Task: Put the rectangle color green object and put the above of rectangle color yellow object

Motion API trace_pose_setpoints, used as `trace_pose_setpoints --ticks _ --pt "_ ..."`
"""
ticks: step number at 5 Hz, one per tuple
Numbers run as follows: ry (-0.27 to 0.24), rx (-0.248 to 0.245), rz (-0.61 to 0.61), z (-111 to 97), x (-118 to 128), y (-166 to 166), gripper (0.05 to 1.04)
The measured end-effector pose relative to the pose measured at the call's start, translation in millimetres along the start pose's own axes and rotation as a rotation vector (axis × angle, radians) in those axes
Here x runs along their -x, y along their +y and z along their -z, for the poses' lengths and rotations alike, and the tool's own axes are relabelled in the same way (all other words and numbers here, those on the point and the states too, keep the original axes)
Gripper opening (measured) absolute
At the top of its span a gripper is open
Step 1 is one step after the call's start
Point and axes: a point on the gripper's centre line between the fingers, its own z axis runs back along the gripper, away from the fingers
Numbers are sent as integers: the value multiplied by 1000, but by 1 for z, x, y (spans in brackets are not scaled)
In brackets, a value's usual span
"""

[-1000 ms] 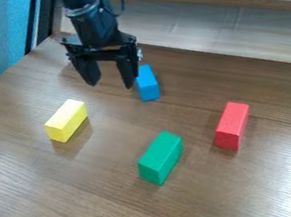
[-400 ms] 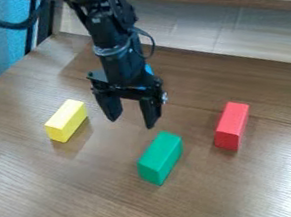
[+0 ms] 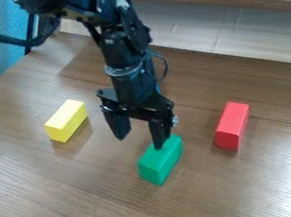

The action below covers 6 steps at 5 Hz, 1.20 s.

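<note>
"How's your gripper (image 3: 140, 141)?"
"Spread wide above the counter (image 3: 59, 197), one fingertip by your green block (image 3: 160, 163)."
"Your yellow block (image 3: 66, 121)?"
"Nearer the counter's left edge than your green one."

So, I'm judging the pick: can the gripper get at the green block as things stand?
Probably yes: the gripper hangs open close to the green block, and no other block crowds it.

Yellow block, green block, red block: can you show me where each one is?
Yellow block (image 3: 66, 118): camera view, on its top face.
Green block (image 3: 157, 158): camera view, on its top face.
Red block (image 3: 232, 120): camera view, on its top face.
</note>
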Motion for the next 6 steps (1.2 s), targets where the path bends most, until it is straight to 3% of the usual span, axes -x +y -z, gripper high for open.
trace_pose_setpoints --ticks 4,5,6 --pt "7 1 39 14 8 -23 1000" --pt "25 -8 32 22 9 -21 947" --pt "15 -16 -7 25 7 -15 660"
